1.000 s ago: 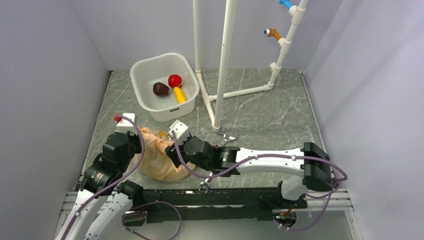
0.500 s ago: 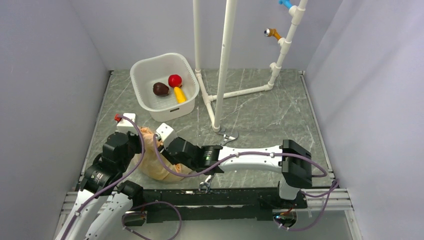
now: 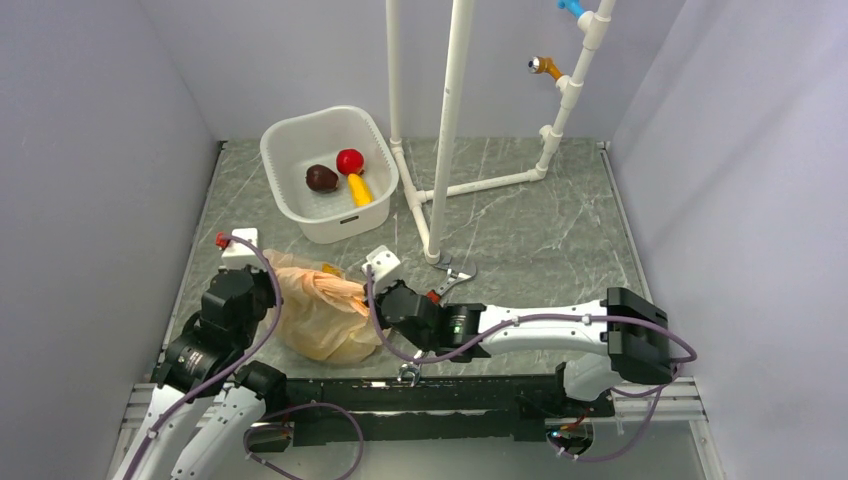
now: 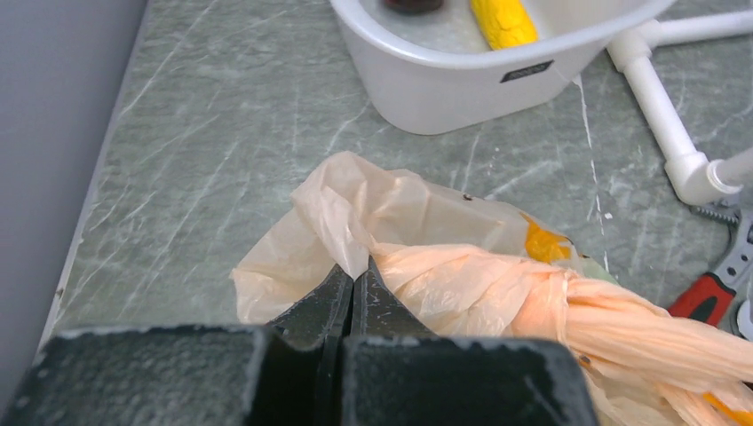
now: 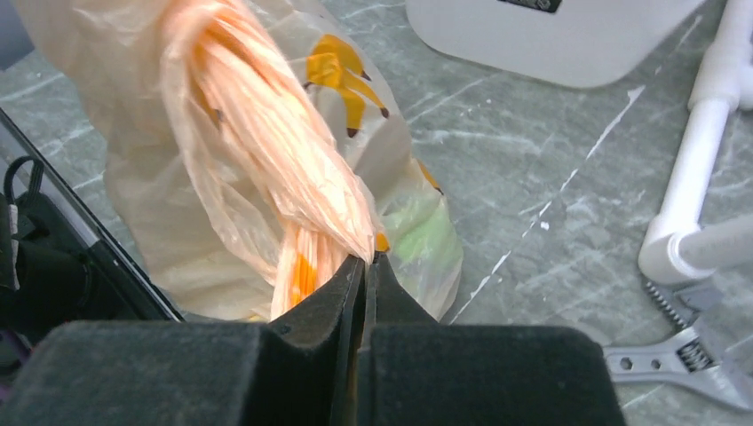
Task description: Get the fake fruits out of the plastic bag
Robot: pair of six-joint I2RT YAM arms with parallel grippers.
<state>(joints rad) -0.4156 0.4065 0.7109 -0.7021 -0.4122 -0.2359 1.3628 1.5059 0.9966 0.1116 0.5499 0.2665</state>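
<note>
Two pinches on limp film.
Right gripper (image 5: 366,263) nips the twisted handle and left gripper (image 4: 352,282) a rim fold. The plastic bag (image 3: 320,318) slumps on the table (image 3: 520,220), thin, slippery and probably light. Bunched film likely holds best, with the fake fruits (image 5: 413,232) loose in the white basin.

Lab cell: partition walls (image 3: 100,150), PVC-pipe rig (image 3: 452,120)
</note>
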